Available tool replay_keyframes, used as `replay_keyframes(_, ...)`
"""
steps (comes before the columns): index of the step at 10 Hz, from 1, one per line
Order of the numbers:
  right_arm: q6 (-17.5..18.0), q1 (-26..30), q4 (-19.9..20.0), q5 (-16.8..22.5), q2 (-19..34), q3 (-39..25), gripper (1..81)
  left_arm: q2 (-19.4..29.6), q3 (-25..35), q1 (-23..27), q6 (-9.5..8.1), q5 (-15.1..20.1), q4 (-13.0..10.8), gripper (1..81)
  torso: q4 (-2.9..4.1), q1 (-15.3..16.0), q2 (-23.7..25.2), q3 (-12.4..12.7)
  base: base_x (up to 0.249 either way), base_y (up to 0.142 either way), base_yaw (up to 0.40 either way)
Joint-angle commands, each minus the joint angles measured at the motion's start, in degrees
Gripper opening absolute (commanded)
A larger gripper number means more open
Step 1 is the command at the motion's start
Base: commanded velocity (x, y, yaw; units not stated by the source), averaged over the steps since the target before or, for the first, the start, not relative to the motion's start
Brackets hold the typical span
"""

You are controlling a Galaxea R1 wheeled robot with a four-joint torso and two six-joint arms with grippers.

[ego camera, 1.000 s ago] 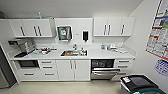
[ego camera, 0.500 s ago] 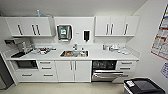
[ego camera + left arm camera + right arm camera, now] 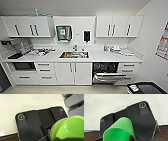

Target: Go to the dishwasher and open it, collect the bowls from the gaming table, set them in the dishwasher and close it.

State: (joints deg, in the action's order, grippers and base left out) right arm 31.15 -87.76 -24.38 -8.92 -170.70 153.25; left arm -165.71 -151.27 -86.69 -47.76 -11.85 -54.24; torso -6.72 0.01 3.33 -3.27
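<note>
Your head camera faces a white kitchenette wall straight on. The dishwasher sits under the counter, right of the sink, and its door is dropped open and tilted downward, with the dark interior visible above it. White cabinet doors with bar handles flank it, and a row of upper cabinets runs along the wall, with a paper-towel dispenser and a dark soap dispenser between them. Loose items lie on the counter on both sides of the sink; they are too blurred to identify. A dark object stands at the lower right of the head view. In your left wrist view, a lime-green bowl sits close against the wrist plate, hollow side showing. In your right wrist view, a darker green bowl sits equally close, tilted. The fingers are not discernible in either wrist view, so I cannot tell whether either set of jaws is open, closed or clamped on a bowl.
</note>
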Motion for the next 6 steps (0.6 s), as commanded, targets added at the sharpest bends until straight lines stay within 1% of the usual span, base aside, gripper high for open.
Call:
replay_keyframes(1,-0.03,2.98,-0.32,2.07,0.34,-0.24,1.0,0.64,0.01,2.70,0.21,1.57,-0.17,1.0,0.00,0.00,0.00,0.00,0.171,0.000,0.000)
replay_keyframes(5,-0.12,3.33,-0.32,2.07,0.16,-0.24,1.0,0.81,0.01,2.70,0.21,1.65,-0.17,1.0,0.00,-0.01,0.00,0.00,0.170,0.000,0.000)
replay_keyframes(6,-0.12,3.33,-0.40,2.07,0.16,-0.24,1.0,0.81,0.01,2.70,0.13,1.57,-0.17,1.0,0.00,-0.01,0.00,0.00,0.171,-0.062,0.000)
